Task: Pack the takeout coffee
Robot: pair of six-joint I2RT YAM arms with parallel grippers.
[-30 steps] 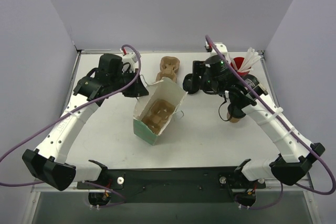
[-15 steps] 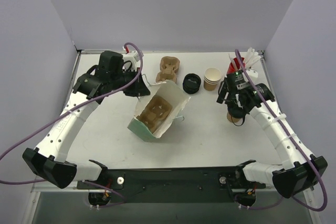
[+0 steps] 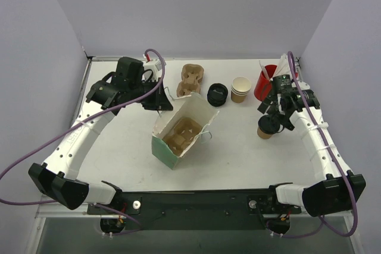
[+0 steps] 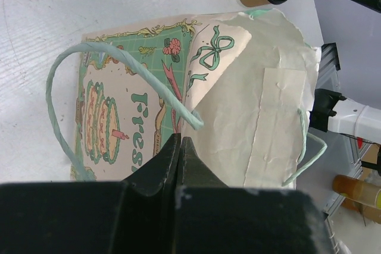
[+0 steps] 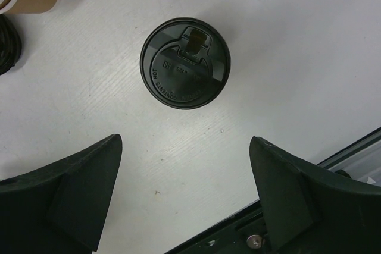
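The takeout coffee (image 3: 266,127), a brown paper cup with a black lid, stands at the right of the table. It shows from above in the right wrist view (image 5: 185,62). My right gripper (image 3: 275,113) is open and empty above it (image 5: 184,141), its jaws spread wide to either side of the lid without touching it. My left gripper (image 3: 158,103) is shut on the rim of the green and cream paper bag (image 3: 164,147) and holds its mouth open. In the left wrist view the jaws (image 4: 180,142) pinch the bag (image 4: 262,105). A brown cup carrier (image 3: 180,132) sits inside the bag.
A stack of lidless tan cups (image 3: 240,89), a stack of black lids (image 3: 217,95) and a red cup with white sticks (image 3: 265,81) stand at the back right. A second cardboard carrier (image 3: 191,78) lies at the back centre. Walls close in the back and sides.
My right arm has swung from the back middle to the right and now hovers over the coffee. The bag has shifted slightly in my left gripper's hold.
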